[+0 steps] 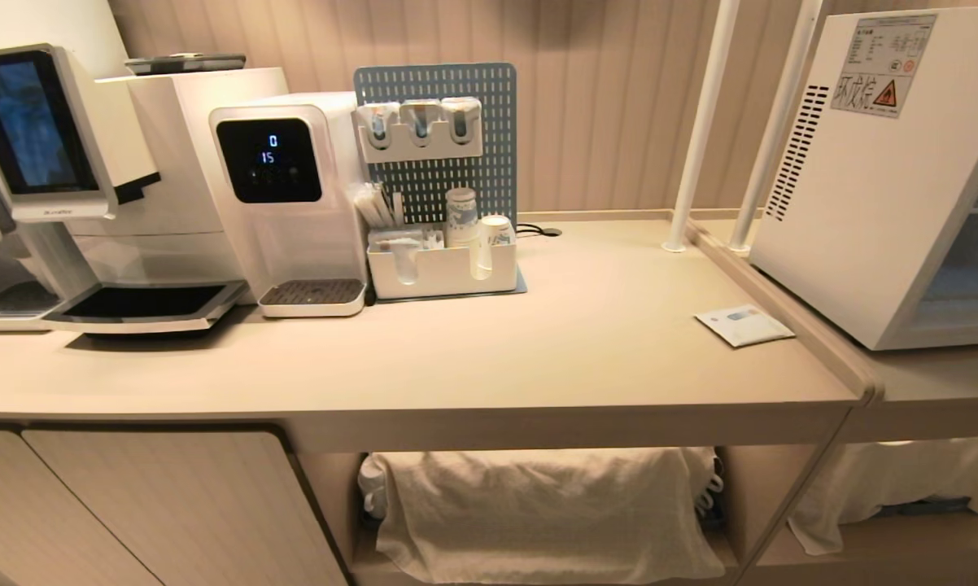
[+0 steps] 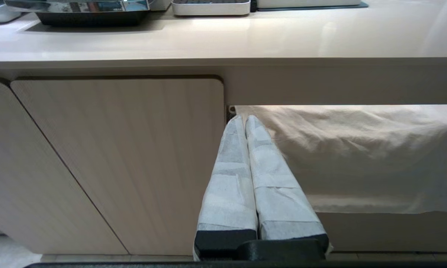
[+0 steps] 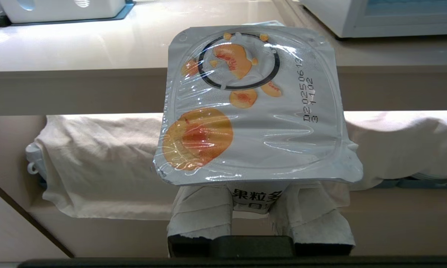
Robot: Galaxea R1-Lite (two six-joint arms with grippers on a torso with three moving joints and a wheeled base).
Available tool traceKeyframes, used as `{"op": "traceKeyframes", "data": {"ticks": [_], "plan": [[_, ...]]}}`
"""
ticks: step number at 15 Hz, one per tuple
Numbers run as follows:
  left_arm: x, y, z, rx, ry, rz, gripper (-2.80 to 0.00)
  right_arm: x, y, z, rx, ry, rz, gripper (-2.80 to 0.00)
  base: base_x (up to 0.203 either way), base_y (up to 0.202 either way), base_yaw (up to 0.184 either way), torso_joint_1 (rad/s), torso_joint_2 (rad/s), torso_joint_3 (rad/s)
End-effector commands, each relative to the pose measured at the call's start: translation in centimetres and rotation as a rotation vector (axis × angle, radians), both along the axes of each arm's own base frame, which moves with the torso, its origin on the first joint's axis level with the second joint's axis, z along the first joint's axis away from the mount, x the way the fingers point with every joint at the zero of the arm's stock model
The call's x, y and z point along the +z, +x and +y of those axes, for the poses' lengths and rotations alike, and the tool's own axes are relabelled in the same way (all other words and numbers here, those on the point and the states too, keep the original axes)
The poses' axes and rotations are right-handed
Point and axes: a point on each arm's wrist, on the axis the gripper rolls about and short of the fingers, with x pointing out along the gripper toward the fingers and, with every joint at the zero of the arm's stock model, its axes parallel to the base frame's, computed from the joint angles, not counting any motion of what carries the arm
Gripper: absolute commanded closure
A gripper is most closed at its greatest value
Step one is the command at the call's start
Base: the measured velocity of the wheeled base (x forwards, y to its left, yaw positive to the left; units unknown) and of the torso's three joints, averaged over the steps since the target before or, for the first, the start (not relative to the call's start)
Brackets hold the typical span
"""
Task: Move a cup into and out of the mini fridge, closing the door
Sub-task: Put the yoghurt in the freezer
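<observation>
While moving low before the counter [image 1: 538, 342], clamped in the right gripper [image 3: 259, 201] by its tape-wrapped fingers [image 3: 199, 212]: the cup [image 3: 253, 108], white body pinched between them, wide flat lid with orange fruit print facing the wrist camera, held just below the counter's front edge. Pressed tight together and holding nothing, the left gripper [image 2: 245, 123], level with the cabinet door [image 2: 126, 160] and the white cloth [image 2: 357, 156] on the lower shelf. Standing at the far right on the adjoining surface, well apart from both: the mini fridge [image 1: 871, 187].
</observation>
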Motion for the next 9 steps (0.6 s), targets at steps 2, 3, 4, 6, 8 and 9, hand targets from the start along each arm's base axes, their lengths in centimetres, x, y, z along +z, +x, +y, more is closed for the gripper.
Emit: {"op": "traceKeyframes", "data": {"ticks": [2,3,4,6,8,9], "plan": [[0.0,0.0,0.0,0.0,-0.001,0.0,0.0,-0.18,0.04,0.0,0.001,0.001,0.007,0.0,0.0,-0.195,-0.001,0.005,0.0,0.002],[0.0,0.0,0.0,-0.001,-0.002,0.0,0.0,-0.2,0.05,0.0,0.001,0.001,0.008,0.0,0.0,-0.198,-0.001,0.001,0.01,0.007],[0.0,0.0,0.0,0.0,-0.002,0.0,0.0,-0.2,0.06,0.0,0.002,-0.001,0.006,0.0,0.0,-0.197,-0.005,0.007,0.0,0.001],[0.0,0.0,0.0,-0.001,-0.003,0.0,0.0,-0.2,0.06,0.0,0.001,-0.004,0.006,0.0,0.0,-0.194,0.0,0.001,0.0,0.001],[0.01,0.0,0.0,0.0,-0.005,-0.001,0.0,-0.2,0.06,0.0,0.0,-0.005,0.006,0.0,0.0,-0.196,0.002,0.003,0.0,0.004],[-0.01,0.0,0.0,0.0,-0.003,0.0,0.0,-0.2,0.06,0.0,0.0,-0.005,0.006,0.0,0.0,-0.202,0.003,0.008,0.01,0.005]]}}
